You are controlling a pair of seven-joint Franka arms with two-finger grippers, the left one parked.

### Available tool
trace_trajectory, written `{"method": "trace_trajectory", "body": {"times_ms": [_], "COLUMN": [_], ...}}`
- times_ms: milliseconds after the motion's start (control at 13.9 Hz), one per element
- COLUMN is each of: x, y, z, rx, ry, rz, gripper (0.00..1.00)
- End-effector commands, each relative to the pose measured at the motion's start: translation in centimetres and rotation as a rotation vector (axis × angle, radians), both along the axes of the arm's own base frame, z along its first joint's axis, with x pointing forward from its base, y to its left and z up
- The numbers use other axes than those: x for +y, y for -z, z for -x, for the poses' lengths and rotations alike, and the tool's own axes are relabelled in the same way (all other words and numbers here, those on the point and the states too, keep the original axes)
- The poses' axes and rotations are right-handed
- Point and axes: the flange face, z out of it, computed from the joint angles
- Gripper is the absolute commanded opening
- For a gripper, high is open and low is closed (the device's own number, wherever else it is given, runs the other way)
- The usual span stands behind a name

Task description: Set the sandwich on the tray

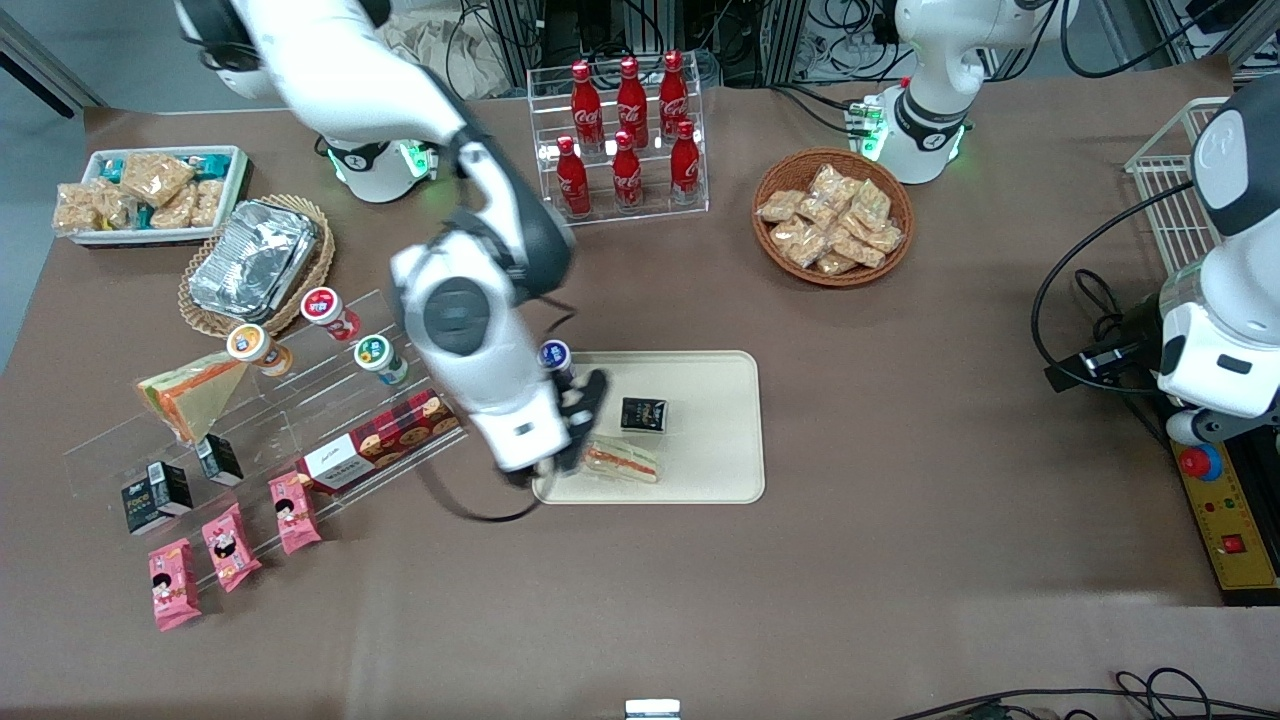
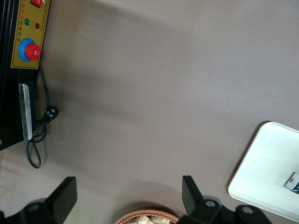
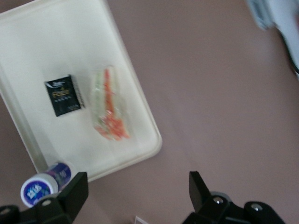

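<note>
Now the sandwich (image 1: 622,459) lies flat on the tray (image 1: 720,440), in the part of the tray nearest the front camera and toward the working arm's end, with its orange-red filling showing through the clear wrap. A small black packet (image 1: 643,414) sits on the same tray just beside the sandwich, farther from the front camera, apart from it by a thin strip of bare tray. A small blue-lidded can (image 1: 555,357) stands at the tray's corner toward the working arm's end.

The pincer (image 1: 570,440) hangs above the tray's edge toward the working arm's end, just beside the sandwich and clear of it. In the right wrist view its 2 fingers (image 3: 74,193) stand wide apart with nothing between them, and the sandwich (image 3: 108,105), the black packet (image 3: 64,94) and the can (image 3: 44,184) all show on or at the tray (image 3: 51,42) below.

On the brown bench (image 1: 900,560), a second wedge sandwich (image 1: 190,392) rests on a clear stepped rack (image 1: 270,420) toward the working arm's end, and 6 red cola bottles (image 1: 628,135) stand farther from the front camera than the tray.
</note>
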Motion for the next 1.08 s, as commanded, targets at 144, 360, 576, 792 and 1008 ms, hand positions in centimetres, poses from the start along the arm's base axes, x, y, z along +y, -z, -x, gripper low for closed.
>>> {"method": "trace_trajectory", "body": {"times_ms": [144, 360, 576, 792, 1008], "x": [-9.9, -14.0, -19.4, -25.3, -31.4], "y": [-5.3, -8.8, -9.4, -11.9, -13.9], "z": [-1.0, -1.0, -1.4, -1.2, -0.2], "rx": [0.070, 0.042, 0.080, 0.081, 0.104], "ry": [0.440, 0.526, 0.616, 0.703, 0.793], "rz": [-0.028, -0.048, -0.008, -0.036, -0.074], "gripper": [0.96, 0.96, 0.96, 0.96, 0.96]}}
